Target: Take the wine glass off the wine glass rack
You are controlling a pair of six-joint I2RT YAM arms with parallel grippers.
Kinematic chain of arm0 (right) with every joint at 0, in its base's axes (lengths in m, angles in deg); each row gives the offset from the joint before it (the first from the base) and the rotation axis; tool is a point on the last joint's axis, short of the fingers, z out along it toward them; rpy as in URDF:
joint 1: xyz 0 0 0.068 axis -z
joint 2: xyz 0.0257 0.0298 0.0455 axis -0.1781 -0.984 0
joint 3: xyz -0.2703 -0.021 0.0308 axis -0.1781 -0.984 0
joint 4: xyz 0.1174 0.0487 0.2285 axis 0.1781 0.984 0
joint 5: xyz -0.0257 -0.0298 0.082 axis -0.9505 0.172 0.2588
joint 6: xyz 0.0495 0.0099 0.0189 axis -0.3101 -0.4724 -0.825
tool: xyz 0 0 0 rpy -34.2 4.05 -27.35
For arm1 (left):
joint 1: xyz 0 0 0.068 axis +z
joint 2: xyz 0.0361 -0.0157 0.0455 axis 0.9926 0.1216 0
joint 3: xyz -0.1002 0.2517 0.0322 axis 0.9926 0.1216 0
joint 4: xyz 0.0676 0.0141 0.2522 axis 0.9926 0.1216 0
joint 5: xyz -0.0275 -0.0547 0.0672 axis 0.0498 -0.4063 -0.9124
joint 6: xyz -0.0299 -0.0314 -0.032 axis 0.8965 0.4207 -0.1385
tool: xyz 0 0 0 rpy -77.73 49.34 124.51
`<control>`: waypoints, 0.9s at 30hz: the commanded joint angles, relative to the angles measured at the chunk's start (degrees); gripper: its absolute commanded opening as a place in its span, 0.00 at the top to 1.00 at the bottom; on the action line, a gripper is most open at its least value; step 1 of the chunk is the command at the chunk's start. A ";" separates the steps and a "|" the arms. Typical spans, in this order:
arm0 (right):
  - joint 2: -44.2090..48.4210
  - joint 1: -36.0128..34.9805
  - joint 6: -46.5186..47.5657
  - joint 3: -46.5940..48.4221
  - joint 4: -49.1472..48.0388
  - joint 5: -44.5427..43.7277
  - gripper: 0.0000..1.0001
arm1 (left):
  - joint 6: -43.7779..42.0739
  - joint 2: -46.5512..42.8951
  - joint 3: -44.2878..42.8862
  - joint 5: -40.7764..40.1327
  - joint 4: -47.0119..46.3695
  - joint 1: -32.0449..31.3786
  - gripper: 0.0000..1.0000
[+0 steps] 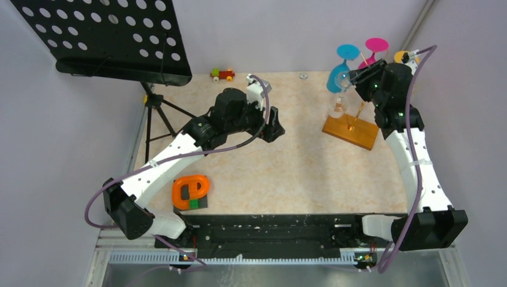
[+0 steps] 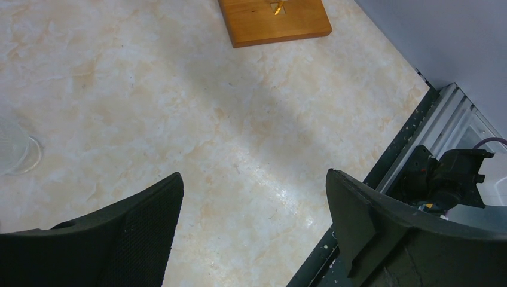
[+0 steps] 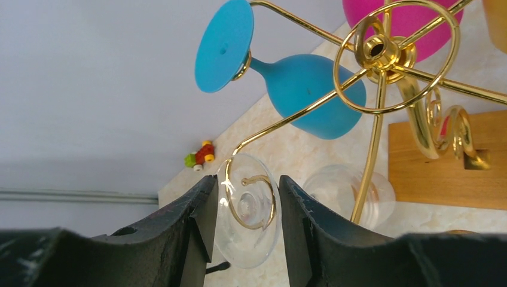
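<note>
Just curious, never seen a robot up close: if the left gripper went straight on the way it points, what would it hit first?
Probably the wine glass rack: the open left gripper angles down, but the rack stands in its path before the tabletop. Depth is hard to judge.

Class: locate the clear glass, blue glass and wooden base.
clear glass (image 3: 242, 239): right wrist view, foot.
blue glass (image 3: 305, 75): right wrist view, bowl.
wooden base (image 2: 281, 27): left wrist view, top face.
</note>
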 commanded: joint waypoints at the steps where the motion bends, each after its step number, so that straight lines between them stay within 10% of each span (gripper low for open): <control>1: 0.73 -0.28 -2.48 -1.82 -3.97 0.20 0.56 | 0.75 -2.74 -0.23 -0.16 -1.45 0.05 0.08; 19: 2.53 -0.02 -3.69 -4.84 -6.81 -1.21 1.00 | 0.93 -2.58 -1.06 -0.17 -0.92 0.05 0.07; 27: 7.95 1.56 -6.55 -8.77 -12.43 -1.57 1.00 | 0.93 -2.61 -1.72 -0.09 -0.78 0.05 0.07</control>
